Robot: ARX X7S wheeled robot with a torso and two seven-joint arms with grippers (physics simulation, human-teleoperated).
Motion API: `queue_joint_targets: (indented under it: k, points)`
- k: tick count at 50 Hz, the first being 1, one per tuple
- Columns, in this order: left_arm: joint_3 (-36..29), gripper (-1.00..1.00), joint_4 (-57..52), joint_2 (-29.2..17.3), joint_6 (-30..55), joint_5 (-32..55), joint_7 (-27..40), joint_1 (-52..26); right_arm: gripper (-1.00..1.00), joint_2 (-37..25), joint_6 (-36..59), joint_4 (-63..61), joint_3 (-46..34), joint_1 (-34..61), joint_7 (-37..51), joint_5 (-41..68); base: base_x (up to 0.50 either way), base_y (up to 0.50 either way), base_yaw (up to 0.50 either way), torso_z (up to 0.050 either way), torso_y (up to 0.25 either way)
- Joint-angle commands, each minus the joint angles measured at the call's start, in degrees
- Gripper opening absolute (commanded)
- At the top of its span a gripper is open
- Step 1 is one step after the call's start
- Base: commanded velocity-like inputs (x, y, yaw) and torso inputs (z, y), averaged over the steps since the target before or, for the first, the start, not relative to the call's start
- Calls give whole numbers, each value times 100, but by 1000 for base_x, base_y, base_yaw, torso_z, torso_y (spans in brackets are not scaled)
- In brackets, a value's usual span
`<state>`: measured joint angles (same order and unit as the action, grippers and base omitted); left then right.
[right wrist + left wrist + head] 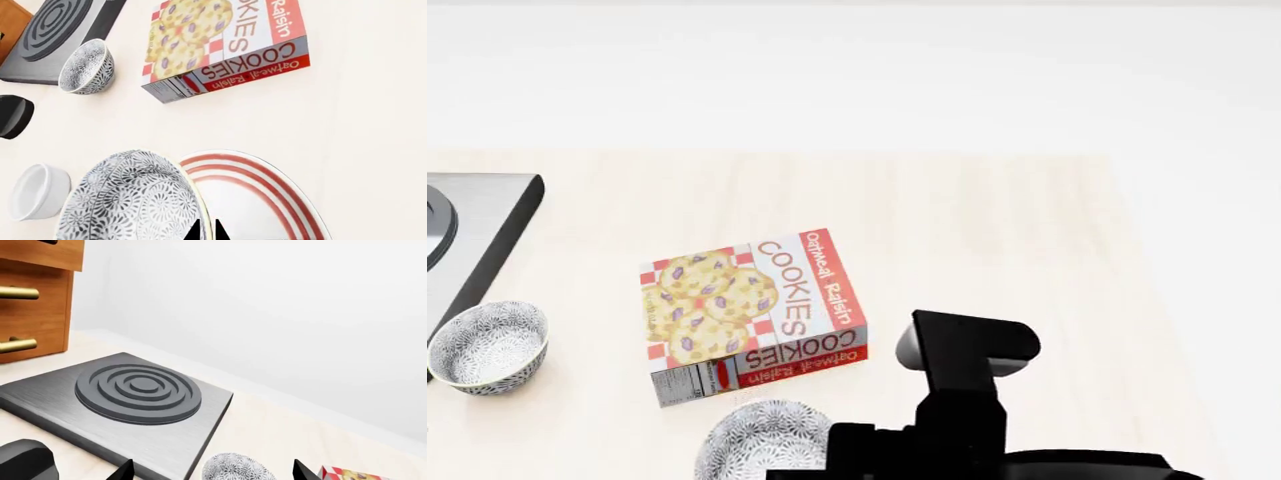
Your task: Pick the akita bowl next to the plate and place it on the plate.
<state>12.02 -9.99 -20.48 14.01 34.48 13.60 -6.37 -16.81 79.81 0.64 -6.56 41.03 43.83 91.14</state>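
- Two patterned bowls show: the akita bowl (130,200) hangs by its rim from my right gripper, lifted off the table; its twin (87,66) rests beside the stove burner (57,22).
- My right gripper (205,231) shows only two dark fingertips close together at the akita bowl's rim, pinching it.
- My left gripper (210,472) stands wide apart, empty, the twin bowl farther ahead.
- A cookie box (754,312) lies flat between the bowls; a white cup (39,192) stands near the akita bowl.
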Motion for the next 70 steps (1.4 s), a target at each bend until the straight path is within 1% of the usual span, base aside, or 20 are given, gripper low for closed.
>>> queue_joint_targets:
  k: [1,9,15,29,61,70]
  points:
    - [-9,100,-2,-10,-3,13,17,-1,-100,-33,-195,-13,-178,-151,-515,-346,0,0,0,0,0]
    - [-17,100,16,-13,-20,12,15,-1,-100,-67,-246,-13,-318,-195,-630,-470,0,0,0,0,0]
    - [-15,100,-5,-26,0,34,33,-1,-100,-80,-356,21,-493,-229,-899,-724,0,0,0,0,0]
    - [-28,100,42,-26,-50,31,22,3,-100,-158,-430,-19,-658,-313,-957,-840,0,0,0,0,1]
    - [-46,100,-29,-69,13,98,111,-4,-100,-224,-865,353,-1258,-345,-1652,-1581,0,0,0,0,0]
    - [-65,100,53,-57,-60,70,76,-12,-100,-262,-937,396,-1319,-383,-1688,-1650,0,0,0,0,0]
